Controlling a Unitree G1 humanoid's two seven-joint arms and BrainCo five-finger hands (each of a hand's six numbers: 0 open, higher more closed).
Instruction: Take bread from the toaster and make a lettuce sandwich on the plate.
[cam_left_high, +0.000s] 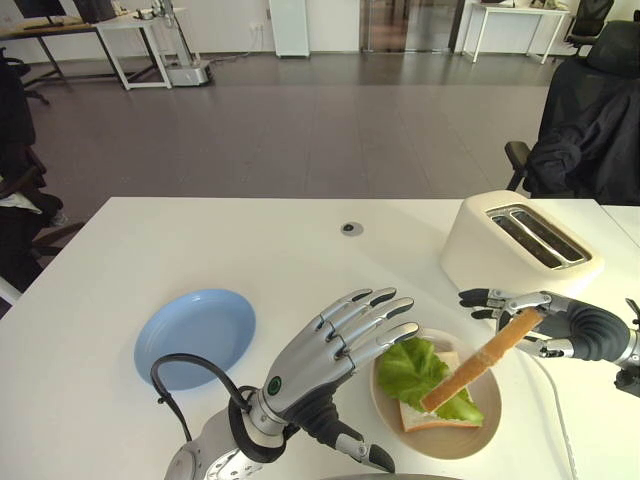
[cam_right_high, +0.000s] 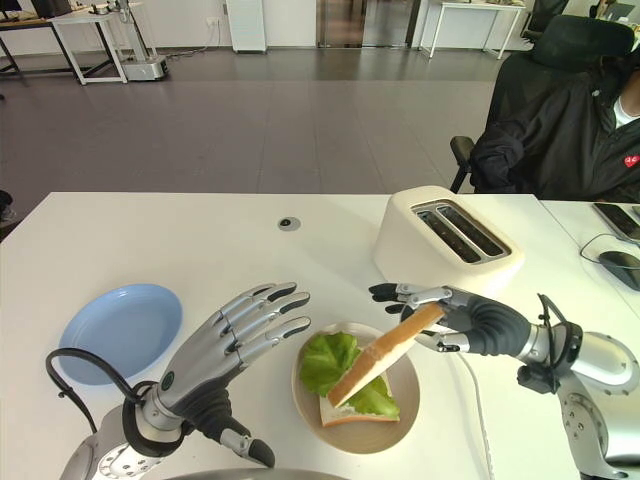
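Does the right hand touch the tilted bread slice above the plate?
Touching. In the right eye view the right hand pinches the upper end of the bread slice between its fingers.

The white worktop looks smooth and matt, the cream plastic toaster satin with shiny metal slot rims, the round pale-blue plate glossy, the tan bread slice dry and porous.

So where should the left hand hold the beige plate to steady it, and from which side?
Grip the plate by its left rim, coming from the left. The rim is raised and bare there. The lettuce fills the middle, and the right hand holds a tilted slice over the right side. The open left hand hovers just beside that edge, so the approach looks short.
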